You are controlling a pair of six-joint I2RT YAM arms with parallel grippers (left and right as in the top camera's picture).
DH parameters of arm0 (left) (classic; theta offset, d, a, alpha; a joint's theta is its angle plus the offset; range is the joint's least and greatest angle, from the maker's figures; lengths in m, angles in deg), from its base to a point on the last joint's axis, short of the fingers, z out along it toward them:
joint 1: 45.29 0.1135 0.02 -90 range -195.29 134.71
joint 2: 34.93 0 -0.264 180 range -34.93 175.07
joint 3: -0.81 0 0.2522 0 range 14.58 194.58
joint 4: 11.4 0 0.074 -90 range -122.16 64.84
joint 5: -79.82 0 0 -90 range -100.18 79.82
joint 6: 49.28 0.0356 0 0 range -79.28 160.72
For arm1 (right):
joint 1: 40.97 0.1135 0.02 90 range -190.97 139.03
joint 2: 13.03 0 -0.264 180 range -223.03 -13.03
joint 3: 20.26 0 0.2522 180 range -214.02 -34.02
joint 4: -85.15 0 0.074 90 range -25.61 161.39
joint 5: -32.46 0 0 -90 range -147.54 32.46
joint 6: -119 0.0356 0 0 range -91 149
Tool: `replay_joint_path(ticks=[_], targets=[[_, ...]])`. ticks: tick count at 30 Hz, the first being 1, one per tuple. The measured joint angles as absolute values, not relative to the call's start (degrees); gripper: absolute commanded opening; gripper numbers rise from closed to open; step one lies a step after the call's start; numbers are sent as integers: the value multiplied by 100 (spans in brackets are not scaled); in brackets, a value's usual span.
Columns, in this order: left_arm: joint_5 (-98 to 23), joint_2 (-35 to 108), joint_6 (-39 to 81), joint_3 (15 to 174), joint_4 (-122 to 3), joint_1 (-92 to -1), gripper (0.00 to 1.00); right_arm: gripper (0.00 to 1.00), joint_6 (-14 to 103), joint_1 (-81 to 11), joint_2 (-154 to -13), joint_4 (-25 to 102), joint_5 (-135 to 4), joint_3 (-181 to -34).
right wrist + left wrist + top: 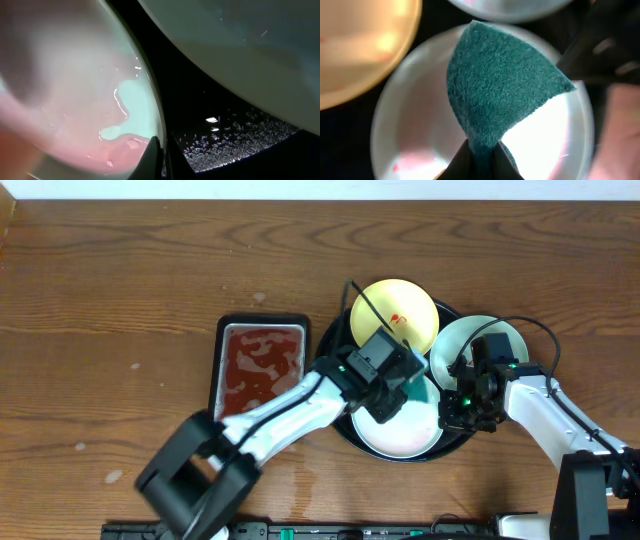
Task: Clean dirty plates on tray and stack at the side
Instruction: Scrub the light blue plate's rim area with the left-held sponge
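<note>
Left end effector (480, 161) is clamping a green fibrous scouring pad (505, 80) over the pale mint-white round plate (410, 130) in the glossy black round tray (338, 345), right end effector (159, 155) pinching its rim; pressing flat is advisable.

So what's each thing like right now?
Left pincer: shut on sponge.
Sponge: bent, over front plate.
Right pincer: shut.
Yellow plate: red smear, on tray.
Front plate: pink smears, on tray.
Right plate: at tray's right edge.
Metal tray: holds red liquid.
</note>
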State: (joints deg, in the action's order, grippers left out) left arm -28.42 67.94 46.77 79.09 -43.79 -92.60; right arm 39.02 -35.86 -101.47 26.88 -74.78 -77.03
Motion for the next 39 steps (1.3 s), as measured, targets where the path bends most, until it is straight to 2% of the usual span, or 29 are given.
replay_joint_path(ticks=[5, 17, 24, 32, 39], targets=[[-2722, 7266, 5341, 7904, -4349, -9258, 7, 1, 3902, -3586, -10147, 2673, -7478, -7703], [-2577, 7272, 6624, 7904, -4226, -9267, 7, 1, 3902, -3586, -10147, 2622, -7484, -7703], [-2171, 7314, 6865, 7902, -3859, -9217, 8, 1, 3902, -3586, -10147, 2592, -7484, -7703], [-2254, 7320, 6401, 7904, -3857, -8882, 7, 1, 3902, -3586, -10147, 2583, -7561, -7703], [-2357, 7318, 5269, 7957, -4272, -8771, 7, 1, 3902, -3586, -10147, 2607, -7644, -7705]])
